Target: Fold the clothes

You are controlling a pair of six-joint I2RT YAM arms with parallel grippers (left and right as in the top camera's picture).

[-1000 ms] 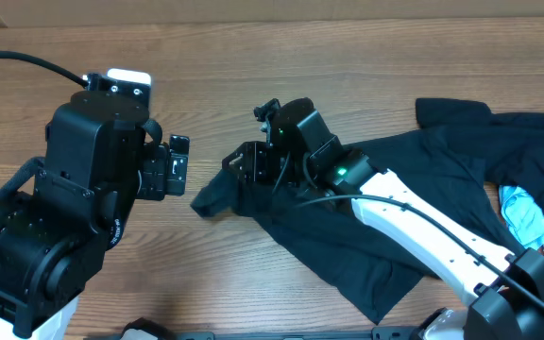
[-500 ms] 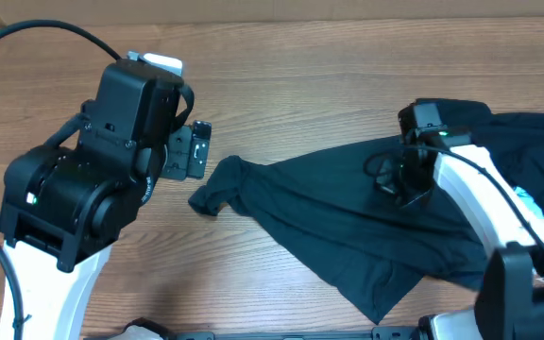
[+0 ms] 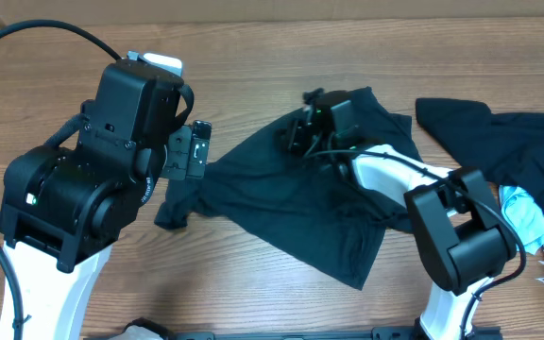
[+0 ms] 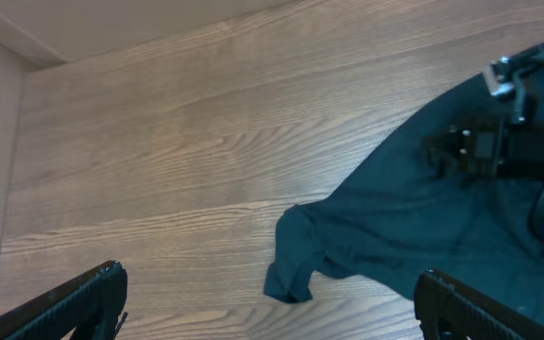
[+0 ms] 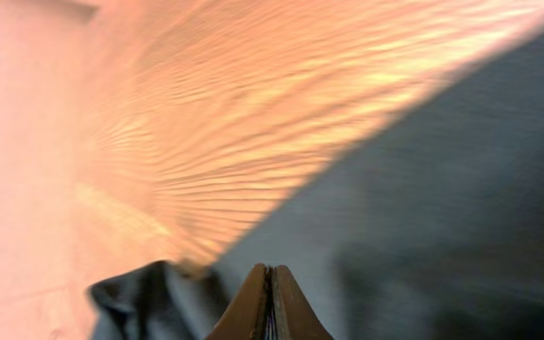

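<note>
Well, from my seat I saw the dark T-shirt (image 3: 281, 203) lying rumpled across the middle of the table (image 3: 253, 57), with one sleeve (image 3: 170, 210) reaching out toward the left arm's side. The right hand (image 3: 298, 132) sat at the shirt's far edge, where the cloth lay mostly flat around it. On the right wrist camera its fingers (image 5: 253, 302) were pressed flat together with dark fabric right at the tips, so I read it as pinching the shirt. The left hand (image 3: 195, 151) hovered above the table just beside the shirt's left edge, touching nothing. Its wrist view showed both fingers (image 4: 74, 302) spread wide at the lower corners, the sleeve lying below between them. Off at the table's right end lay a second dark garment (image 3: 499, 142), apart from the shirt, and a light blue one (image 3: 527, 215) sat just beside it, near the edge.
</note>
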